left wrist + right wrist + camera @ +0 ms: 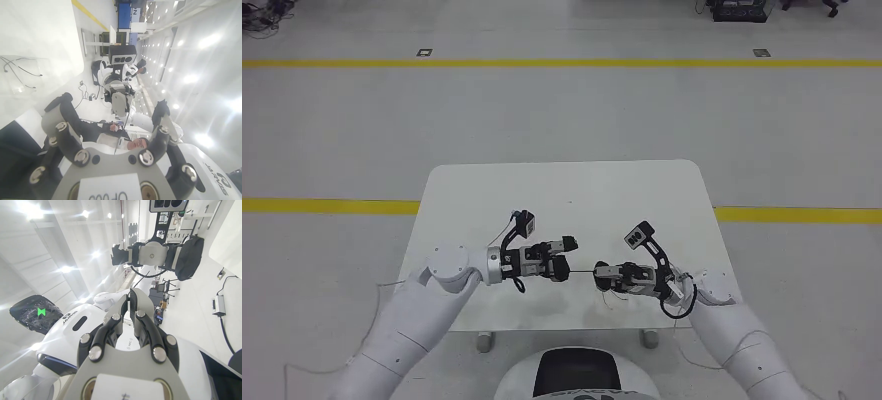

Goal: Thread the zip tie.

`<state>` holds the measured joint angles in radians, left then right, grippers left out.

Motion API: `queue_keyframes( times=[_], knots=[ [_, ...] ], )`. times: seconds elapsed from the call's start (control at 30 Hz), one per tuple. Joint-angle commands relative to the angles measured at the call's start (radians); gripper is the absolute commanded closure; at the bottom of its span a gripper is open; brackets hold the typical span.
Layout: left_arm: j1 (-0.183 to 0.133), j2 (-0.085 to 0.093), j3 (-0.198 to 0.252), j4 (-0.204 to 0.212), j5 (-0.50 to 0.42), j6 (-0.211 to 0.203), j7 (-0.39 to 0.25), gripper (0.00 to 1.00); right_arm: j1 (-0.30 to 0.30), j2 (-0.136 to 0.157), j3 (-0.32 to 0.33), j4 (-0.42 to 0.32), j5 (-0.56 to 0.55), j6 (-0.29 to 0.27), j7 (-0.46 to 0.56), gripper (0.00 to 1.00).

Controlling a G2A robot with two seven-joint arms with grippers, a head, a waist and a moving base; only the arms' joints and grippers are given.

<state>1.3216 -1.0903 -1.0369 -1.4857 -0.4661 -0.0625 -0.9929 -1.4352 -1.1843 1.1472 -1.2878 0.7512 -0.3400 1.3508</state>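
Observation:
Both arms hang over the front part of the white table (562,190), grippers facing each other. My right gripper (130,292) is shut on a thin black zip tie (140,281), whose free end sticks out toward the left gripper. In the top view the zip tie (583,270) is a fine dark line bridging the gap between the right gripper (606,272) and the left gripper (562,266). My left gripper (113,100) stands wide open with nothing between its fingers. Seen from the right wrist, the left gripper (151,256) has its jaws spread on either side of the tie's tip.
A clear plastic tray (28,89) holding several spare black zip ties rests on the table beside the right arm. The table's front edge lies just below both grippers, and the far half of the tabletop is bare.

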Motion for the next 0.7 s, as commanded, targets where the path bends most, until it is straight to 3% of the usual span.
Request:
queue_keyframes(
  times=[0.0,0.2,0.43,0.5,0.67],
  knots=[
    [0.0,0.0,0.0,0.0,0.0,0.0,0.0,0.0,0.0,0.0,0.0,0.0,0.0,0.0,0.0,1.0],
    [0.005,-0.002,0.01,-0.001,-0.024,0.001,0.013,0.0,-0.01,0.001,-0.003,-0.018,-0.014,0.002,-0.046,1.0],
    [-0.012,0.001,0.016,0.031,-0.114,-0.016,-0.108,0.0,0.002,-0.003,-0.005,-0.004,0.002,0.0,-0.015,1.0],
    [-0.022,0.002,0.012,0.044,-0.101,-0.043,-0.114,0.0,0.003,-0.004,-0.004,-0.003,0.002,0.0,-0.014,1.0],
    [-0.022,0.002,0.012,0.044,-0.101,-0.043,-0.114,0.0,0.003,-0.004,-0.004,-0.003,0.002,0.0,-0.014,1.0]
  ],
)
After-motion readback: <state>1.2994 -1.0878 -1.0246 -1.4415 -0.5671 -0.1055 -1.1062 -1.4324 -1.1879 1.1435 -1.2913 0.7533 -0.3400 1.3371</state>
